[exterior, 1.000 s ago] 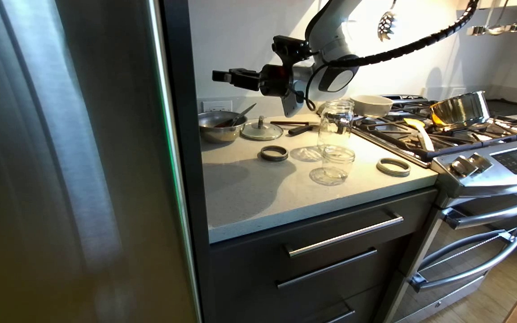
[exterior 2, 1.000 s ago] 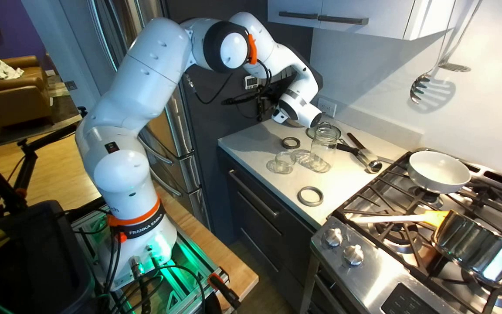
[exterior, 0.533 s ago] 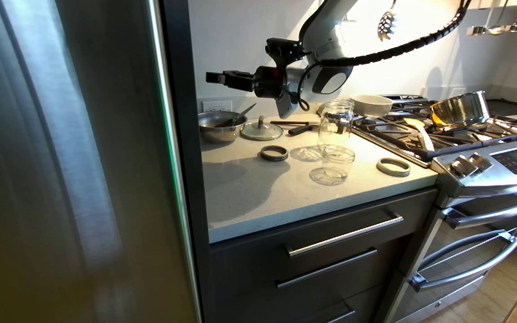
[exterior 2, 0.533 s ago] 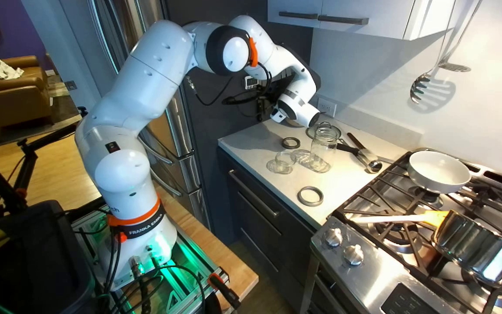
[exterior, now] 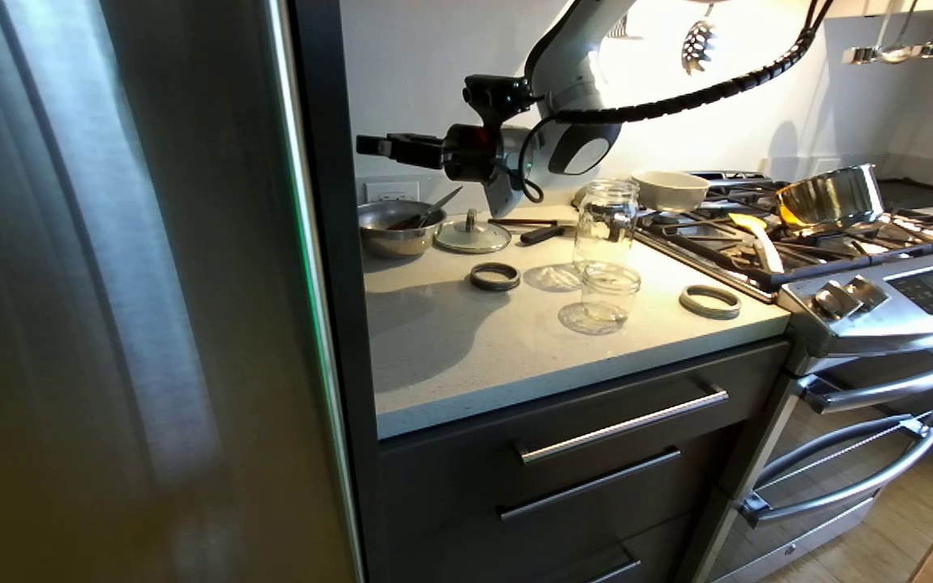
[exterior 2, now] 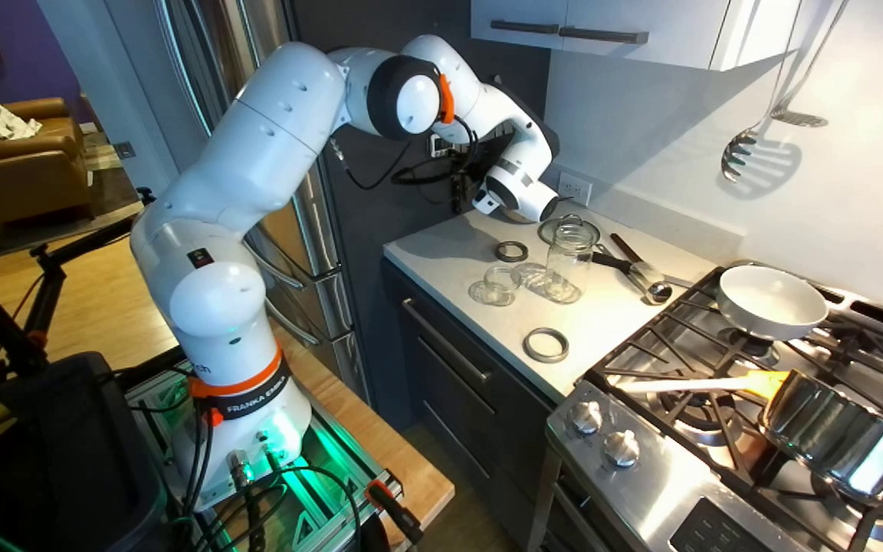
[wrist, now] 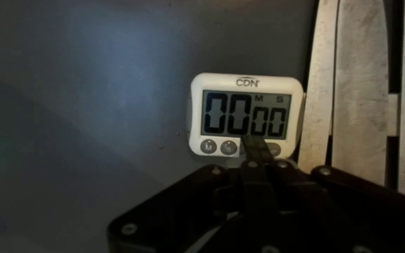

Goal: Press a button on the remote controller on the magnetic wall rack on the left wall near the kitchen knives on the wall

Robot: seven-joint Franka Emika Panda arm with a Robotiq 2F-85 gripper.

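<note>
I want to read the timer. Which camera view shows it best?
The wrist view: there the timer is large and reads all zeros, though the gripper partly covers two buttons. In an exterior view the timer looks small, partly hidden by the arm; it shows nowhere else.

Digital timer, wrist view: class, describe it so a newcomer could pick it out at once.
In both exterior views, a steel refrigerator stands next to a dark panel. In the wrist view, the digital timer sits on that panel, left of the metal knife blades. Unlike those long blades, it is a rounded white box marked CDN.
</note>
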